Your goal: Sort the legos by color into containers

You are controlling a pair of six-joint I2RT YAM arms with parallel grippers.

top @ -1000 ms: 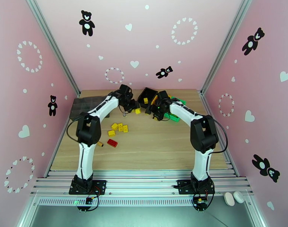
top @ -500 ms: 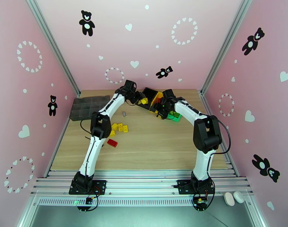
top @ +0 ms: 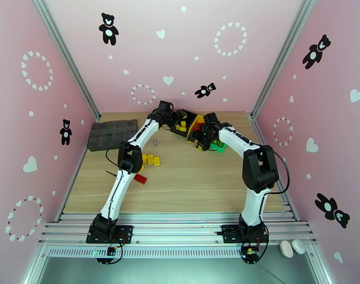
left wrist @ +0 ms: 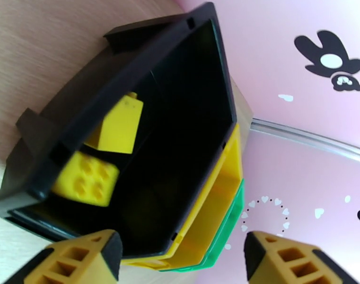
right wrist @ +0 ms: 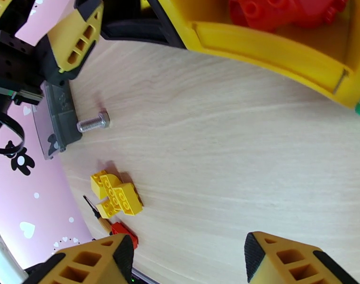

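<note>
**Top external view**
- Table (top: 203,185): light wood.
- Containers: black, yellow and green bins, joined side by side at the middle of the table's far edge.
- Left gripper (top: 175,120): over the black bin's near rim.
- Right gripper (top: 197,137): low over the table, just in front of the yellow bin.
- Green bin (top: 216,146): just right of the right gripper.
- Loose yellow legos (top: 150,159): a cluster left of the table's middle, beside the left arm's elbow.
- Red lego (top: 140,179): just beside that cluster, toward the near edge.
- Bolt (top: 155,142): between the cluster and the bins.
- Organizer tray (top: 111,133): at the far left corner.

**Left wrist view**
- Left gripper: jaws wide apart with nothing between them, above the black bin's rim.
- Black bin contents: two yellow legos. One lies studs up (left wrist: 87,178) on the floor against the near wall. The other (left wrist: 120,126) is tilted on end, touching it.
- The yellow bin adjoins the black one, and the green bin (left wrist: 234,211) follows in the same row.

**Right wrist view**
- Right gripper: jaws spread and empty, over bare wood.
- Red legos (right wrist: 284,10): inside the yellow bin.
- Bolt: lying on its side.
- Loose yellow legos: touching one another, studs up.
- Screwdriver (right wrist: 95,210): just beside them, next to the red lego.
</note>
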